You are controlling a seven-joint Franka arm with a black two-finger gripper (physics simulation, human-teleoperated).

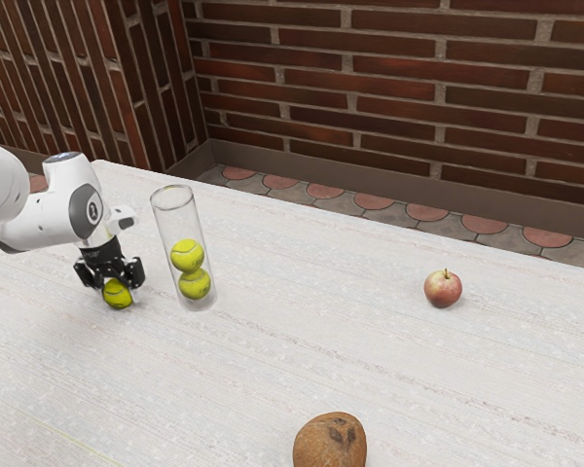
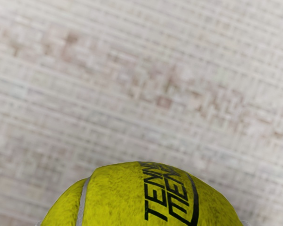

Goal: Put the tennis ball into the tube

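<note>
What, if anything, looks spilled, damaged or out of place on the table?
Nothing stands out. The clear tube stands with two tennis balls stacked inside, a third ball is at the gripper, and the apple and the visible part of the coconut look undamaged. The tube slants in the exterior view, probably from the camera's angle.

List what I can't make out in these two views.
Tennis ball at the gripper: partly hidden by it, exterior view; cut off by the wrist view's lower edge.
Coconut: cut off, exterior view's lower edge.
Arm base: beyond that view's left edge.
Tube balls' lettering: too small there.
</note>
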